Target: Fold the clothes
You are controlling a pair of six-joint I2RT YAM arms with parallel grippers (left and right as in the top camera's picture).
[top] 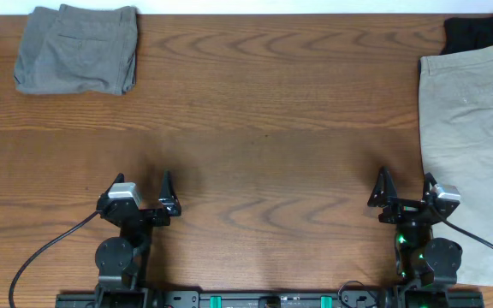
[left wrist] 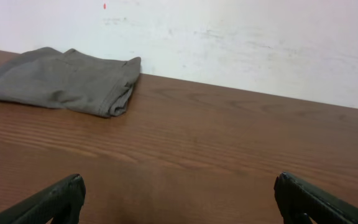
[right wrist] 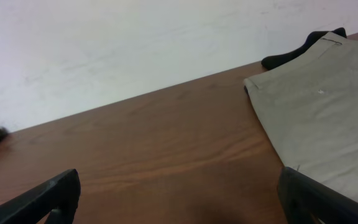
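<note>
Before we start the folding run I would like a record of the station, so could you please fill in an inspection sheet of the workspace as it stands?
Surface: brown wood-grain table, nothing lying in its middle.
Job's things: grey shorts folded at the far left corner; khaki shorts spread flat along the right edge; black garment showing beyond their far end.
Clutter: nothing seen.
Pincers: left pincer and right pincer both open and empty, near the front edge.
Cables: left cable curves off the left arm; right cable runs off the right arm.
Surroundings: plain white wall behind the table.
</note>
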